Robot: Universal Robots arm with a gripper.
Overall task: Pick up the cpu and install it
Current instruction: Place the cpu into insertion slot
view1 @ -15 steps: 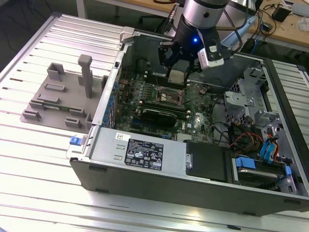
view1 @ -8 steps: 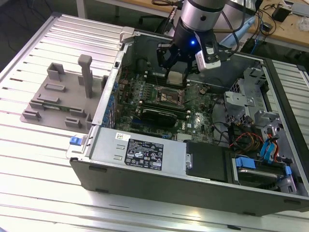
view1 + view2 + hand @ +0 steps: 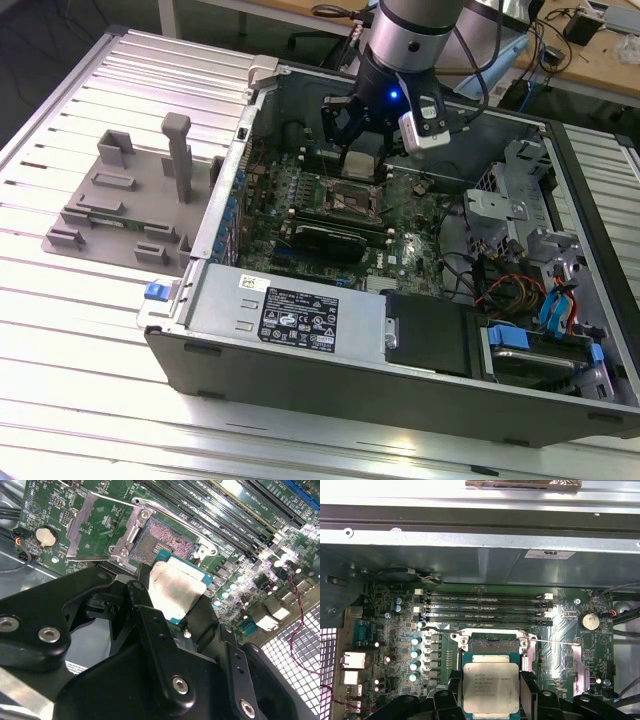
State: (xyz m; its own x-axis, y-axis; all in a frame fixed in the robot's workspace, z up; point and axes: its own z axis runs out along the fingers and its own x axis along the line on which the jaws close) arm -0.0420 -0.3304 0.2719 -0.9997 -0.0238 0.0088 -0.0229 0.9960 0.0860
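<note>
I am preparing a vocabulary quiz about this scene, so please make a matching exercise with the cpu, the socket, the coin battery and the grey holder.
Things: 1 cpu; 2 socket; 3 coin battery; 4 grey holder.
States: a open and empty; b outside the computer case; c held in the gripper; d round and pale.
Pairs: 1-c; 2-a; 3-d; 4-b.

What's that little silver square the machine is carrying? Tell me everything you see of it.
The cpu is a flat square chip with a dull silver metal top bearing faint print, on a thin green-edged base. Black jaws clamp two opposite sides, holding it in the air close to the open socket, not yet seated.
</note>
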